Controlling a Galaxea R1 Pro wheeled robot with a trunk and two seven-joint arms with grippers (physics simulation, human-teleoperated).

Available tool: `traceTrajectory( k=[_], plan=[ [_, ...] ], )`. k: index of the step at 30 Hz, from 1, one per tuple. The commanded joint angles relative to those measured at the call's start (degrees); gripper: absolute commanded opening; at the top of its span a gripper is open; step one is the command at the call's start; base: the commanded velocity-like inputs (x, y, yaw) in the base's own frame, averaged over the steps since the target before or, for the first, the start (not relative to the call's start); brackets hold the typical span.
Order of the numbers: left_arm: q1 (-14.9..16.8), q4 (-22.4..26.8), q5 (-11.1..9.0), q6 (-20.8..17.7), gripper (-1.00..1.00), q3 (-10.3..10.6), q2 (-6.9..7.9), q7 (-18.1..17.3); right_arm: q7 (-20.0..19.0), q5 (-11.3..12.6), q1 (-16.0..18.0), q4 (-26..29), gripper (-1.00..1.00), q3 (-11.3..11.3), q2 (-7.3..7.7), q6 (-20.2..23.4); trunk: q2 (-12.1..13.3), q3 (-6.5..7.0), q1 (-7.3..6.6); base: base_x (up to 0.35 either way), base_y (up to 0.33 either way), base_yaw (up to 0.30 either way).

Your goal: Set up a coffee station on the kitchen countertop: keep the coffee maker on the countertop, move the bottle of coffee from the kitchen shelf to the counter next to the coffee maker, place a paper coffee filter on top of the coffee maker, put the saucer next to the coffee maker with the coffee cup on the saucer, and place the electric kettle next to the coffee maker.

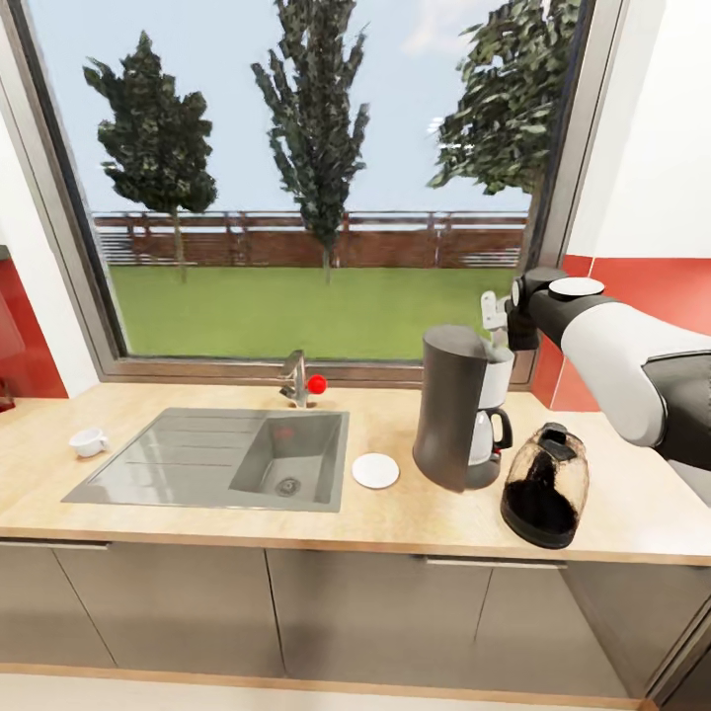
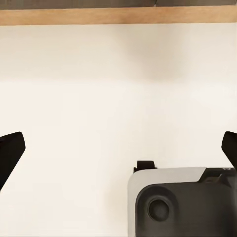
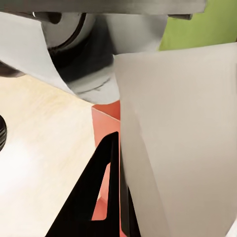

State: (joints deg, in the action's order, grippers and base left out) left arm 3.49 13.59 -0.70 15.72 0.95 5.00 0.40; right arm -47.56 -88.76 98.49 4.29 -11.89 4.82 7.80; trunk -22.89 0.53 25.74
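The grey coffee maker (image 1: 456, 407) stands on the countertop (image 1: 197, 523) right of the sink. Just above its top hangs my right gripper (image 1: 499, 321), shut on a white paper coffee filter (image 1: 490, 307). In the right wrist view the filter (image 3: 182, 143) lies flat against one black finger (image 3: 101, 197), with the coffee maker's top (image 3: 94, 54) beyond it. The glass electric kettle sits right of the maker, and a white saucer (image 1: 375, 471) to its left. The white coffee cup (image 1: 89, 441) lies far left. My left gripper (image 2: 121, 148) is open over pale floor.
A grey sink (image 1: 222, 459) with a faucet (image 1: 295, 378) and a red knob (image 1: 316, 384) fills the counter's middle. A large window (image 1: 316, 178) stands behind, with red wall panels at both ends. Part of the robot's base (image 2: 180, 202) appears in the left wrist view.
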Motion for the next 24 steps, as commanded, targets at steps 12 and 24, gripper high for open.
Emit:
traceTrajectory(
  k=[12,24],
  plan=[
    [0.0,-0.1,-0.2,0.2,1.00,0.1,0.01,0.0,-0.3,0.7,-0.3,0.1,-1.00,-0.4,-0.04,0.5,0.0,-0.02,0.04,0.052,0.000,0.000],
    [0.0,-0.1,-0.3,0.2,1.00,0.1,0.01,0.0,-0.3,0.7,-0.8,0.1,-1.00,-0.4,-0.07,0.5,0.0,-0.02,0.04,0.000,0.000,0.000]
  ],
)
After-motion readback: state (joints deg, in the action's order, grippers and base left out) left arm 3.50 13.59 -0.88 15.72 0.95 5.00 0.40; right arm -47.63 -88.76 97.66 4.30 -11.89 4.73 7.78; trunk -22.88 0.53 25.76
